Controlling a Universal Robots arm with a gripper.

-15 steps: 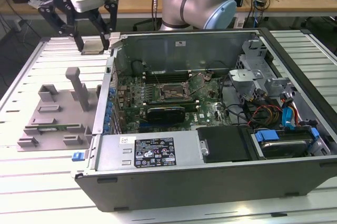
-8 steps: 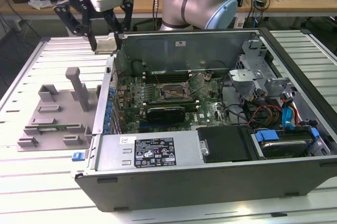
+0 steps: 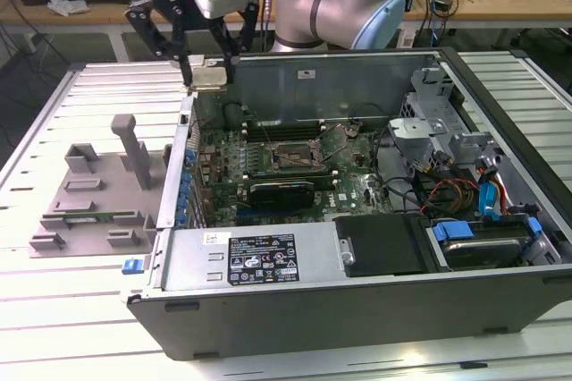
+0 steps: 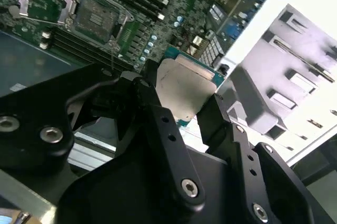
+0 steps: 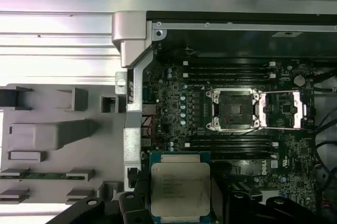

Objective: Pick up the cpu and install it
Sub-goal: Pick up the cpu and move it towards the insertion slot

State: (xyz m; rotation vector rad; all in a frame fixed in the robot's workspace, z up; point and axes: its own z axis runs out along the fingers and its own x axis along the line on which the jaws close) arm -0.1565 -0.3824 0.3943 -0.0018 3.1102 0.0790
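While black fingers (image 4: 152,100) hide two of its edges, the gripper (image 4: 183,100) squeezes the flat, square, shiny grey cpu (image 5: 180,190) above a corner of the open computer case (image 3: 357,309), away from the socket (image 5: 234,109).

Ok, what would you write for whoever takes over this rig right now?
Tool: shut on the cpu, gripped by its edges.
Where: cpu in the air by the computer case's edge at the exterior view's left, off to one side of the socket.
Done: cpu picked up; socket stands open and empty.
Left: cpu not yet in the socket.
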